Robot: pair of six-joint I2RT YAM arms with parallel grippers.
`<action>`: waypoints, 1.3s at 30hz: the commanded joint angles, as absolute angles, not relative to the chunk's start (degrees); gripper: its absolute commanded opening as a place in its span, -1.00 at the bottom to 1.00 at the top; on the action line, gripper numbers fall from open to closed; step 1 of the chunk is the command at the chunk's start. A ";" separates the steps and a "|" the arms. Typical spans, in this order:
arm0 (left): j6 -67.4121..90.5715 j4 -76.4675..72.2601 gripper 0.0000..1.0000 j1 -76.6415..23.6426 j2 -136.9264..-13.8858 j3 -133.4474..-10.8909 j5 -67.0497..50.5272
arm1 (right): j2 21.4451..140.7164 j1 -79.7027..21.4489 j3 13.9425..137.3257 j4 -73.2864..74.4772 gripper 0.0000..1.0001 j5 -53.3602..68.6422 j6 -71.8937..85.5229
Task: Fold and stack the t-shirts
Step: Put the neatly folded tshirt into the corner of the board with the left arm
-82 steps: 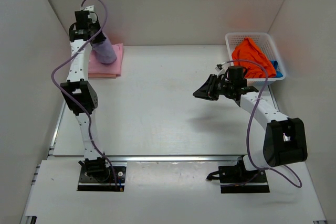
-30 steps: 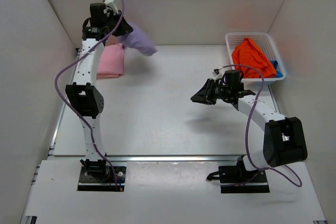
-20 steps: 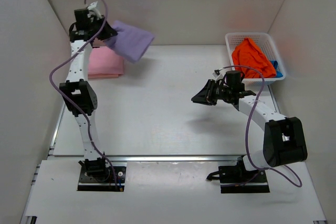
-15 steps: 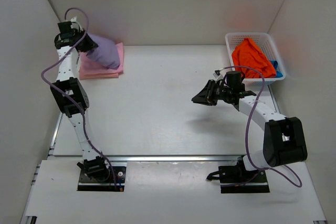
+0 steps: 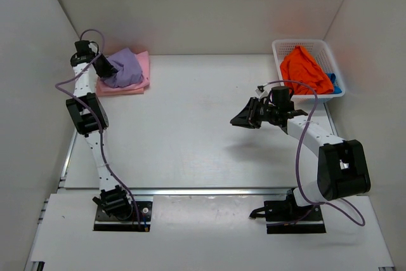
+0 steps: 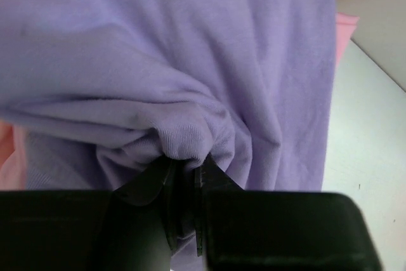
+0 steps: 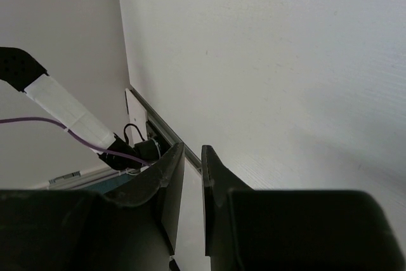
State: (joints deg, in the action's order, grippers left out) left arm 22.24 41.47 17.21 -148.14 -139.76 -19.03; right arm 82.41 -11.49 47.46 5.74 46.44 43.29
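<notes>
At the far left corner of the table (image 5: 190, 157), the left gripper (image 5: 101, 68) is clamped on a fold of the purple shirt (image 5: 125, 66). The wrist view shows the cloth pinched between its closed fingers (image 6: 158, 179). From that pinch the shirt spreads away toward the table's middle, lying bunched rather than flat on top of the folded pink shirt (image 5: 143, 61). Any release or smoothing therefore probably has to work rightward from the gripper. The right gripper (image 5: 244, 117) hangs over the right half, its fingers nearly together on nothing and pointing away from the basket (image 5: 285, 44) in the far right corner, which holds the orange shirt (image 5: 304, 68) and blue shirt (image 5: 333, 82).
</notes>
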 commanded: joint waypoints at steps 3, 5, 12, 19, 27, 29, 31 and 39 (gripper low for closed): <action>23.82 44.73 -0.83 17.84 -142.74 -135.26 -10.92 | 82.61 -11.95 49.22 4.49 -0.71 47.28 42.80; 23.99 45.78 -0.51 17.49 -141.42 -135.61 -7.05 | 82.53 -12.13 49.22 4.13 -0.70 46.94 42.98; 25.31 43.16 -0.06 17.75 -132.20 -128.16 3.77 | 81.21 -11.95 48.08 3.78 -0.70 47.55 43.24; 26.63 38.94 -0.07 15.56 -122.26 -121.99 8.09 | 80.95 -11.87 47.37 2.91 -0.69 47.98 43.42; 21.45 50.43 -0.02 6.51 -127.00 -138.68 9.59 | 80.95 -12.30 46.93 1.67 -0.70 48.34 43.95; 21.62 50.63 0.02 5.46 -124.99 -135.99 6.09 | 80.42 -12.22 46.67 1.67 -0.69 48.69 44.29; 20.31 46.52 0.62 4.31 -120.95 -129.60 0.39 | 79.98 -12.30 46.15 1.84 -0.70 48.25 43.42; 21.27 39.63 0.98 -2.10 -96.88 -97.16 -12.11 | 76.56 -7.92 42.63 7.37 -0.68 46.76 37.89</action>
State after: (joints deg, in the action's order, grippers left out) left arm 20.60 41.60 -0.32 -106.83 -102.37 -5.45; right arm 79.64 -9.93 43.07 5.76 47.11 41.36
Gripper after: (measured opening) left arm 0.984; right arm 0.161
